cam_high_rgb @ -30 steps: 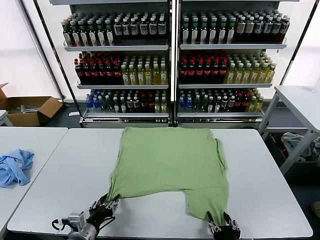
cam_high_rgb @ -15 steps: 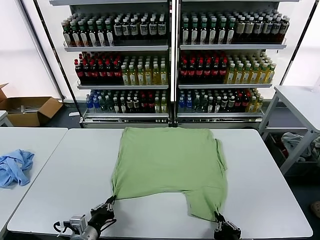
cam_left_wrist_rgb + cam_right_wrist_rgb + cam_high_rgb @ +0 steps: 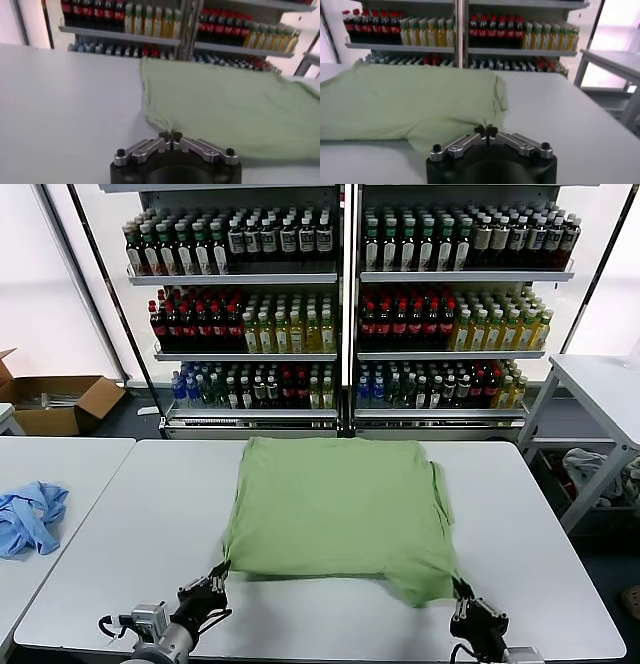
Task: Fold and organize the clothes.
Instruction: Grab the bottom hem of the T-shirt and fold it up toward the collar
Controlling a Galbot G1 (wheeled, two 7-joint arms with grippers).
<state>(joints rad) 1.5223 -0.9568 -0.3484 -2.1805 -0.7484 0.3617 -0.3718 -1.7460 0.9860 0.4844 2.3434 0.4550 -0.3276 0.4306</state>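
The light green shirt [image 3: 340,504] lies spread flat, plain side up, on the white table [image 3: 130,524]; no buttons or logo show. At the near left corner of the cloth my left gripper [image 3: 213,580] is shut, its fingertips pinching that corner; the left wrist view shows the pinch [image 3: 170,134] with the shirt [image 3: 225,105] stretching away from it. My right gripper [image 3: 463,600] is shut on the near right corner, seen in the right wrist view [image 3: 485,131] with the shirt [image 3: 410,100] beyond. The near hem runs almost straight from the left gripper, then droops in a flap by the right one.
Drink shelves [image 3: 340,314] stand behind the table's far edge. A light blue garment [image 3: 30,517] lies on a separate table at the left, beyond which is a cardboard box [image 3: 60,402]. Another table [image 3: 600,384] stands at the right.
Both grippers have shut on the shirt's near corners. The right one has moved rightward and the left slightly up, pulling the drooping right flap up a bit, though it still droops below the rest of the near hem.
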